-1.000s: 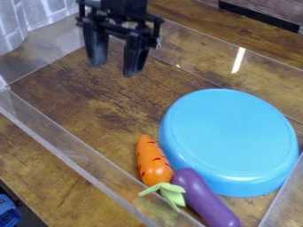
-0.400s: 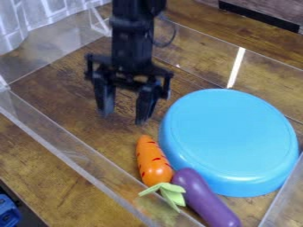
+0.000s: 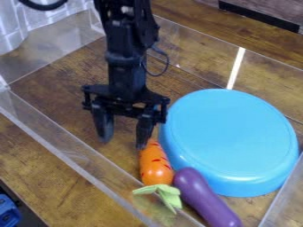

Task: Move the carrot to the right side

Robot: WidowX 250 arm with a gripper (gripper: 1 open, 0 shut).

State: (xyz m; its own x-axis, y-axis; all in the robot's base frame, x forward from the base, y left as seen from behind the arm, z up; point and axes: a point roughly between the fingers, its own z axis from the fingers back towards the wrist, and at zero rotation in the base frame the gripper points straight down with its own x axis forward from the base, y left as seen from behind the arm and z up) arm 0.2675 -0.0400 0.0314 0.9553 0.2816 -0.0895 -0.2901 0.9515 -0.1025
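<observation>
Wooden tabletop (image 3: 53, 182), brown and grained, lies inside clear plastic walls, with a white cloth (image 3: 35, 22) at the far left. Carrot (image 3: 154, 165) is at the near side, between the left wall (image 3: 66, 137) and the blue plate (image 3: 228, 142), beside the purple eggplant (image 3: 204, 197). Claw (image 3: 124, 130) is spread, nothing pinched; its right-hand finger in the view overlaps the carrot's far tip (contact cannot be confirmed from this angle). Step in hand, as judged: lining up for the grasp, with the transfer to the right side outstanding. Recommended method: shift the claw nearer and a little right, centre it over the thick orange body, then lower with one finger on each long flank. Closing at the present position would risk nipping the tip or pushing the carrot away. Clearance on the right flank is tight, so that finger should go down in the narrow gap without riding up on the plate or catching the eggplant. Long axis runs near to far, slightly slanted: the tapered tip points far and a touch left, the leafy top near and a touch right. Carrot lies flat on its side.
</observation>
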